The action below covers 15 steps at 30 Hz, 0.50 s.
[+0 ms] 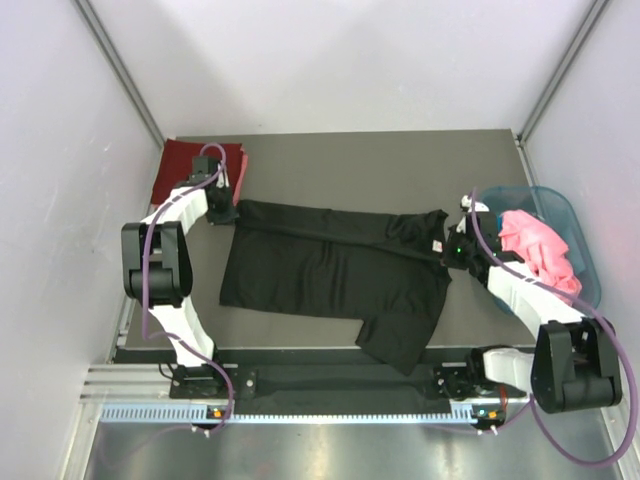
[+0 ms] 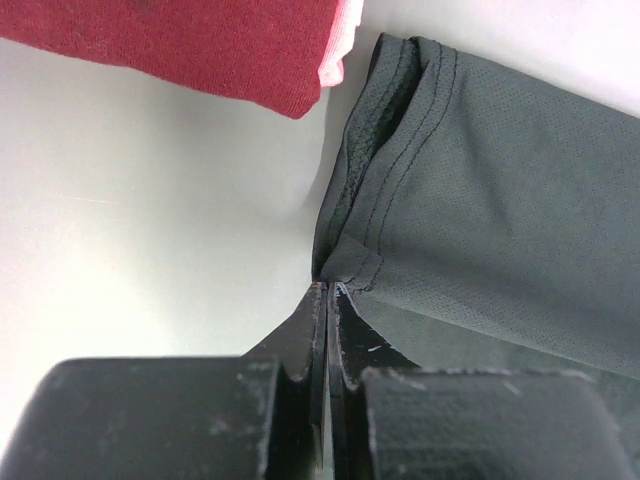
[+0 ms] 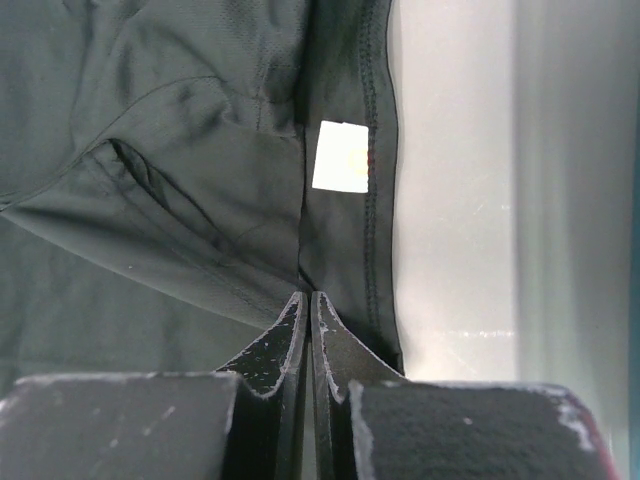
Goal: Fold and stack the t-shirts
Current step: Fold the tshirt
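**Both grippers pinched shut at opposite ends of the black t-shirt [image 1: 330, 270]**

The left arm [image 1: 160, 270] rises from its base near the shirt's front-left side. It bends sharply at an elbow out to the shirt's left and reaches forward to its far-left corner. There the left gripper [image 1: 228, 208] points downward, jaws pressed together on the hem corner. In the wrist view its fingertips [image 2: 318, 310] meet with cloth nipped between them.

The right arm [image 1: 530, 300] mirrors this from the shirt's front-right side, its forearm angling inward to the far-right end. The right gripper [image 1: 447, 246] is clamped there on a fold of fabric just below the shirt's label.
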Motion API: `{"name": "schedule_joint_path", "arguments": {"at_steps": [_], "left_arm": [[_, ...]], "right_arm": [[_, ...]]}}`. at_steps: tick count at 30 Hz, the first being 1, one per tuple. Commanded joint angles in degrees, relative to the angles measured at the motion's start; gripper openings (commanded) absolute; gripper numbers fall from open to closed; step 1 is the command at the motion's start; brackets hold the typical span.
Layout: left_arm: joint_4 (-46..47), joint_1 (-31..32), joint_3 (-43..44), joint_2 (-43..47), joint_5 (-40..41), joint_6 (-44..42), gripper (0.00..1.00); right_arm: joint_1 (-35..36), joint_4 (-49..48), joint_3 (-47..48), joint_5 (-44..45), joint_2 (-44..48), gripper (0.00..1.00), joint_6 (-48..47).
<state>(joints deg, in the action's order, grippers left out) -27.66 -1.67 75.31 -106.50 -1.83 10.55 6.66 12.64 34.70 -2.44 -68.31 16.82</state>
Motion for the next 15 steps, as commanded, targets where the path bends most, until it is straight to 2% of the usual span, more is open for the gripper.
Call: {"name": "schedule_joint_path", "arguments": {"at_steps": [1,8,9,10,12,15], "left_arm": [[0.5,-0.1,-0.3,2.1,2.1,0.4,0.00],[-1.9,-0.2,-0.8,1.8,2.1,1.1,0.01],[-2.7,-0.2,-0.6,1.9,2.2,1.1,0.04],[-3.5,-0.2,-0.3,2.0,2.1,1.1,0.13],[-5.6,-0.2,0.1,2.5,4.8,1.7,0.22],[-6.3,-0.2,1.2,4.3,5.9,1.8,0.31]], "right_arm": [[0.8,1.9,0.6,1.2,2.7,0.00,1.8],[1.3,4.3,-1.1,0.1,4.5,0.00,4.7],[1.3,4.8,-1.2,0.4,4.3,0.03,5.7],[1.4,6.1,-1.2,0.7,4.5,0.13,6.0],[1.3,7.3,-0.8,1.5,4.7,0.24,7.3],[1.3,8.7,1.2,1.6,5.6,0.40,7.5]]}}
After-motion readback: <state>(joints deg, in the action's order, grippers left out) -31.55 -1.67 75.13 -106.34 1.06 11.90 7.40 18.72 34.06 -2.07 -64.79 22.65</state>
